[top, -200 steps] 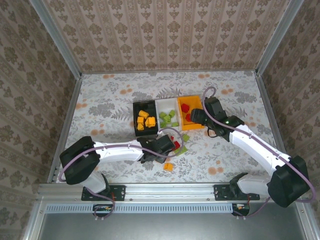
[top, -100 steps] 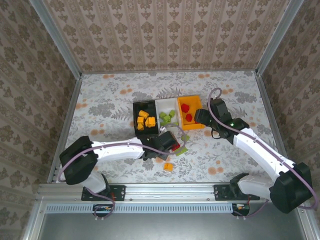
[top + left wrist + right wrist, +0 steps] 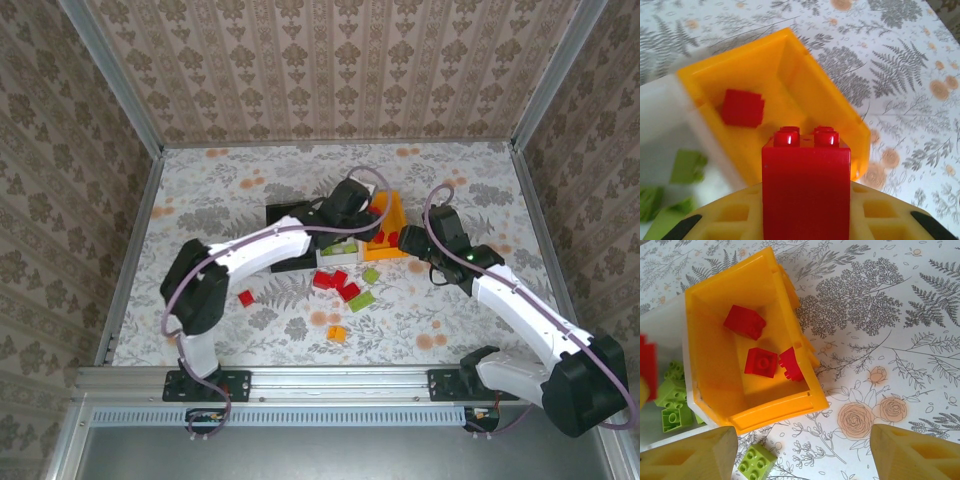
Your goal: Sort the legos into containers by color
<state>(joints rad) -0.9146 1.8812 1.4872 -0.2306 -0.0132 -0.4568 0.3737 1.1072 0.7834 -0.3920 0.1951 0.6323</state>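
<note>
Over the middle of the table (image 3: 480,180), the left gripper (image 3: 362,208) is pinching a held red brick (image 3: 806,185), studs up, right above the orange bin (image 3: 816,95), and it blocks that bin's near wall in the wrist view. The left arm (image 3: 260,250) covers most of the black bin (image 3: 288,214) and part of the white bin (image 3: 338,248), whose green contents blur. The right gripper (image 3: 802,440) hangs spread wide at the orange bin's near corner, fingers cropped; three binned red bricks (image 3: 760,361) show below it. Loose red bricks (image 3: 325,280), loose green bricks (image 3: 370,275) and an orange-yellow brick (image 3: 336,333) lie toward the near edge.
</note>
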